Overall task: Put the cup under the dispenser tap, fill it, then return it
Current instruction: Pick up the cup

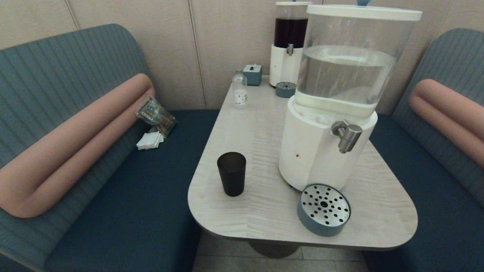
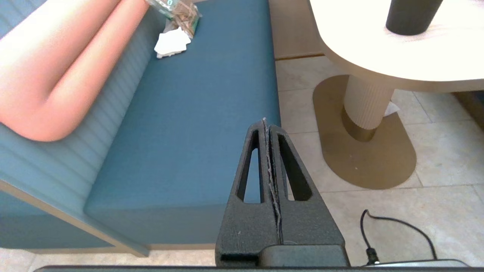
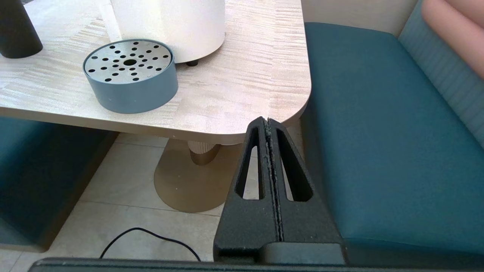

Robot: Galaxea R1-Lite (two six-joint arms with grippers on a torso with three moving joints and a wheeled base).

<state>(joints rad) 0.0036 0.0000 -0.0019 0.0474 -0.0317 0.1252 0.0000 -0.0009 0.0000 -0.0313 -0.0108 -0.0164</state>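
Cup (image 1: 231, 173) upright on table (image 1: 264, 128), near front-left corner, well apart from both grippers, untouched. Dispenser tap (image 1: 346, 135) juts from white base (image 1: 310, 151) toward front-right; drip tray (image 1: 324, 210) below it at front edge, nothing on it. Left gripper (image 2: 266, 122) moving low off table's left side, over bench seat (image 2: 196, 124), jaws clenched, nothing held. Right gripper (image 3: 266, 121) parked off front-right corner, jaws clenched, nothing held.

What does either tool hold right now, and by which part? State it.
Nothing. The left tool and right tool are both shut and empty, clear of the table; the cup stands untouched on the table.
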